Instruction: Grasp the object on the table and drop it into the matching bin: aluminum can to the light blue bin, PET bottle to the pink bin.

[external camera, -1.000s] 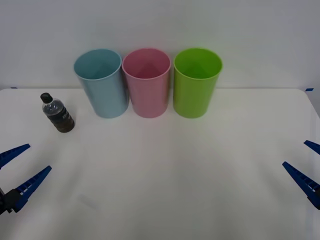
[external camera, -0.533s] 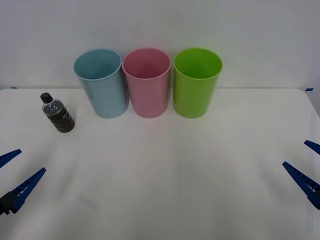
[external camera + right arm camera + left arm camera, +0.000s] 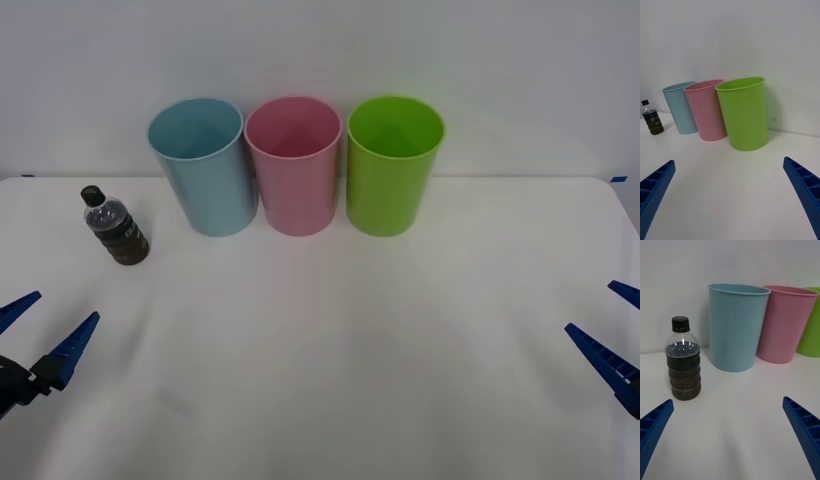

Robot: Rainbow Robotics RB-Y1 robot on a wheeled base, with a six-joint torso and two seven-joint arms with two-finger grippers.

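So: PET bottle stands upright on the white desk, black cap on top, dark contents, just to the left of the light blue bin and apart from it, a bit nearer the robot than the bin's base. Nothing touches the bottle. Light blue bin, pink bin and bright green bin stand in a row along the desk's far side by the wall, close beside each other, pink bin between the other two, all upright with open mouths.

Left end effector is well above the desk, nearer the robot than the bottle and left of the light blue bin, blue ribbed fingers spread wide, holding nothing. In the left wrist view the bottle sits ahead between the spread fingers, well apart from them.

Right end effector is far right of the green bin, near the desk's right edge, fingers wide apart, empty.
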